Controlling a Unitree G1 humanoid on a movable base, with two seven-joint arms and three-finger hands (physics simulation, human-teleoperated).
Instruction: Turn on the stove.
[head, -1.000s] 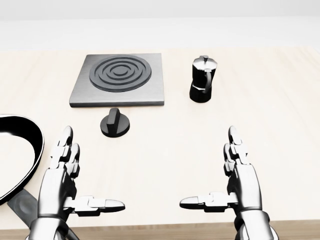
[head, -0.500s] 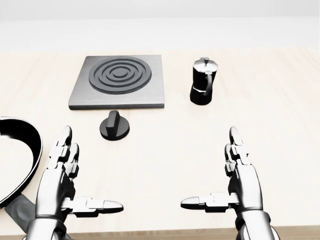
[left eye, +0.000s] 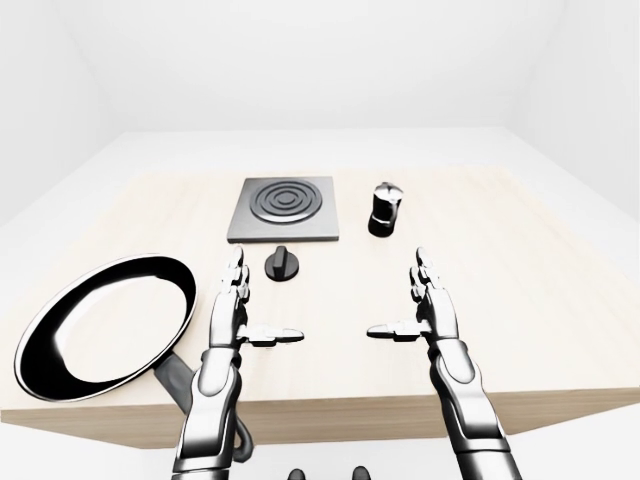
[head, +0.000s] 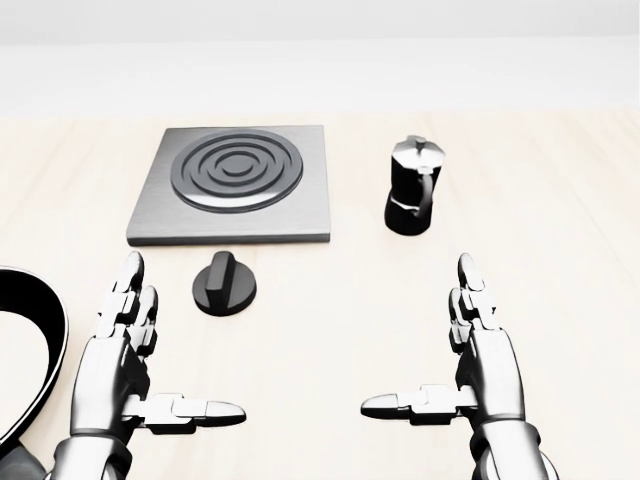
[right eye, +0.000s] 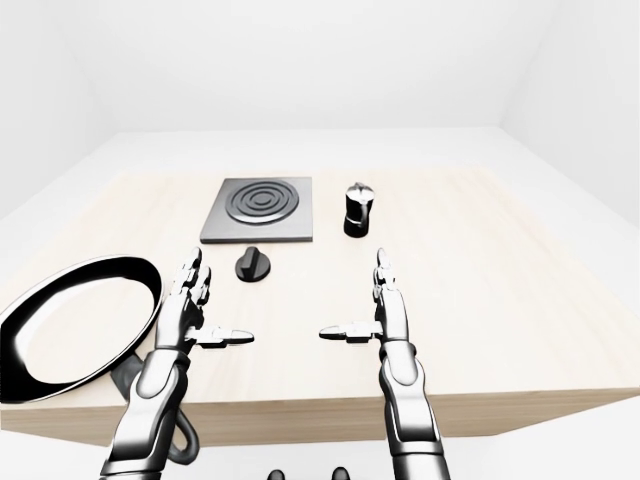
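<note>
Room: white walls and floor around a pale wood table (left eye: 520, 300).

Head view, change: the whole picture has shifted since a second ago. The stove, knob and pot sit lower in the view and the pan has slid further off the left edge, so the camera moved, not the things. Both hands hold the same pose and place in the view.

Head view, stove (head: 233, 183): grey square plate with dark rings, upper left of centre, flat on the table.

Head view, knob (head: 224, 284): black dial just below the stove's lower edge, apart from it, its ridge running roughly top to bottom.

Head view, pot (head: 412, 187): black moka pot with a silver lid, upright, right of the stove and apart from it.

Head view, left hand (head: 133, 368): open, fingers straight toward the top, thumb pointing right; empty, below and left of the knob, not touching it.

Head view, right hand (head: 468, 366): open, mirrored pose, thumb pointing left; empty, well below the pot.

Head view, pan (head: 40, 362): only a black curved rim at the left edge.

Left-eye view, extra: the whole pan shows, round with a glossy inside, its handle running off the table's near edge beside the left forearm; the table's near edge and both forearms show too.

Right-eye view: nearly the same, everything set a little further left.
</note>
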